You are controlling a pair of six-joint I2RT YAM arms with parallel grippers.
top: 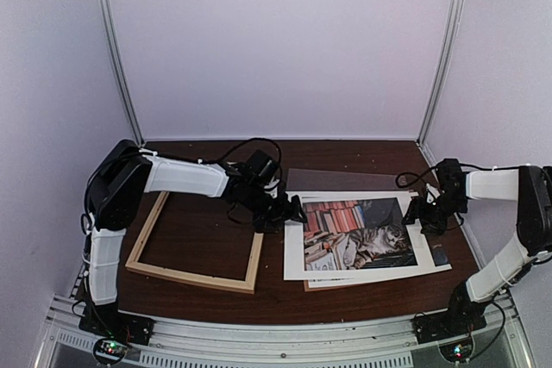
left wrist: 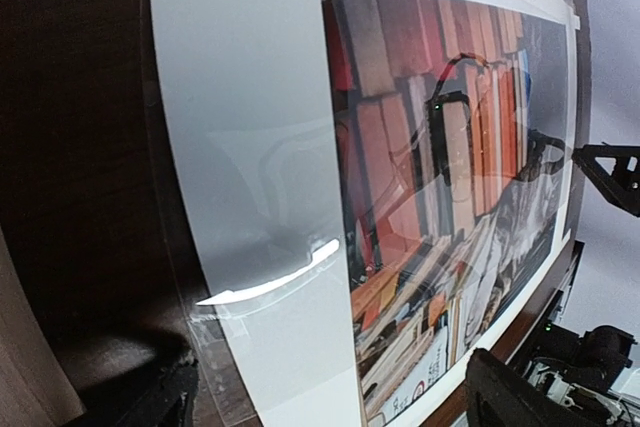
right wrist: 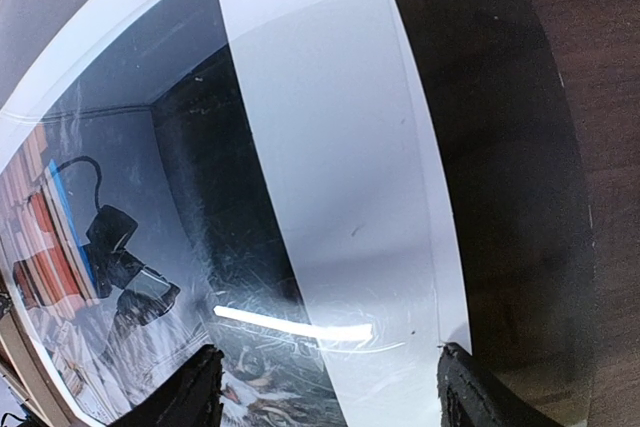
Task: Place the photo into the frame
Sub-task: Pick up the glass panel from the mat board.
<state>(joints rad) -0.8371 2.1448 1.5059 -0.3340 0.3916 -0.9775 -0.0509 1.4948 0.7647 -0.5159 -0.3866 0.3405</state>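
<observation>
Both arms sit at the photo [top: 358,234], one per short edge. The left gripper [top: 291,213] is at its left border, the right gripper [top: 425,213] at its right border. Both jaws are released and spread wide, gripping nothing. The print lies flat on the table [top: 371,159] beneath them. The frame [top: 191,278] lies flat to the print's left, near but not touching.

Step in hand, as I read it: get a hold on the print's edge. I'd come in low and shallow and slide one finger [left wrist: 165,402] under the border, not pinch straight down. Flat paper on a hard top gives nothing to bite. Grip only the white margin. Lift both ends together and level, or the sheet bows and creases.

Materials:
- **Print:** thin paper with a wide white border, cat and red-orange book spines in the middle.
- **Clear sheet:** the print's surface reflects strongly in both wrist views, so I judge a clear sheet [top: 345,180] lies over it, slick, jutting past the far edge. Risk: grabbing that instead.
- **Board:** a brown board [top: 312,284] peeks out under the near edge.
- **Frame:** thin pale wood strips, square corners, narrower across than the print.
- **Table:** dark, smooth wood grain.
</observation>
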